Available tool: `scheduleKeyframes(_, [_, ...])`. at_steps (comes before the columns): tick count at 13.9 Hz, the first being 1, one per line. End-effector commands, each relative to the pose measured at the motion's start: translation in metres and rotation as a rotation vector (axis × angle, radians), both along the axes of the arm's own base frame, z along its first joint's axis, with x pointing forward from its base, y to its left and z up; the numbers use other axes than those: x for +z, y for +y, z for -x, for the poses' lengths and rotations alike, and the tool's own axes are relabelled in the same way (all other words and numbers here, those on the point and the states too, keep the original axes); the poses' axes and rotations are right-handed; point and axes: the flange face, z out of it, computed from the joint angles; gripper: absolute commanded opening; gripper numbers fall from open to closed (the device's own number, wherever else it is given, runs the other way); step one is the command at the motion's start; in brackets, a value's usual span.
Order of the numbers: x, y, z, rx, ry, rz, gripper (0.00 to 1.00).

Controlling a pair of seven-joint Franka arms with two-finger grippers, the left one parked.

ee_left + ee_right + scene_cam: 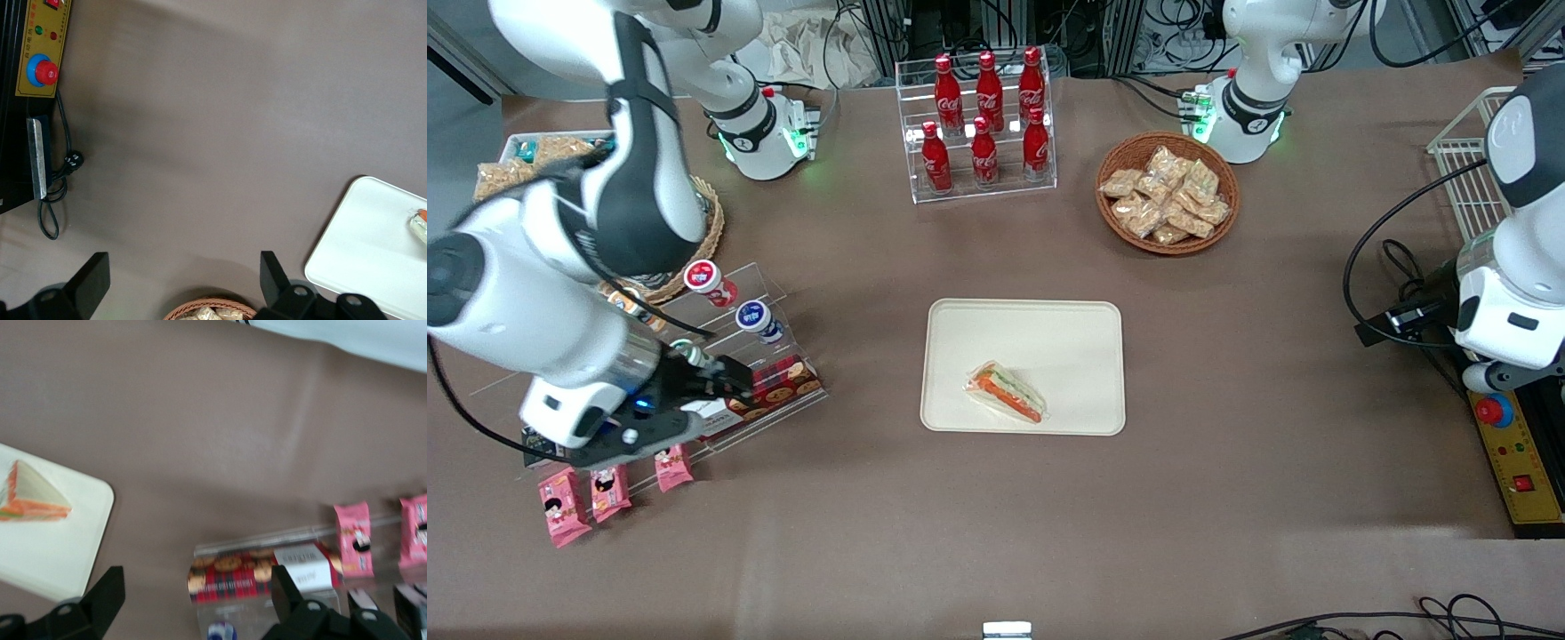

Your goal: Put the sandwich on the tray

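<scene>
The sandwich (pixel 1005 392), a wrapped triangular wedge with orange and green filling, lies on the cream tray (pixel 1049 338), near the tray edge closest to the front camera. The right arm's gripper (pixel 725 378) hangs open and empty over the clear snack rack toward the working arm's end of the table, well apart from the tray. In the right wrist view the gripper (pixel 197 587) frames a red plaid cookie box (pixel 230 577), with the sandwich (pixel 33 497) and a corner of the tray (pixel 73 540) off to one side. The parked arm's wrist view catches the tray (pixel 373 247) and a sliver of the sandwich (pixel 419 223).
A clear tiered rack (pixel 783 391) holds the cookie box and two capped cups (pixel 707 277). Pink snack packets (pixel 565 507) lie nearer the front camera. A rack of cola bottles (pixel 983 116) and a wicker basket of snack packets (pixel 1167 191) stand farther back. A yellow control box (pixel 1516 462) sits at the parked arm's end.
</scene>
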Motion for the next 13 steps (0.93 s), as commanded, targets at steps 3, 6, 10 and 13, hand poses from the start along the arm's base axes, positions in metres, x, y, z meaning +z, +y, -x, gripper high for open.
scheduleKeyframes(3, [0.060, -0.073, 0.042, -0.082, 0.071, -0.026, 0.98])
scheduleKeyframes(6, [0.072, -0.123, 0.060, -0.144, 0.136, 0.030, 0.98])
scheduleKeyframes(10, [0.079, -0.173, 0.073, -0.210, 0.165, 0.048, 0.98])
scheduleKeyframes(13, [0.072, -0.202, 0.073, -0.254, 0.173, 0.045, 0.98])
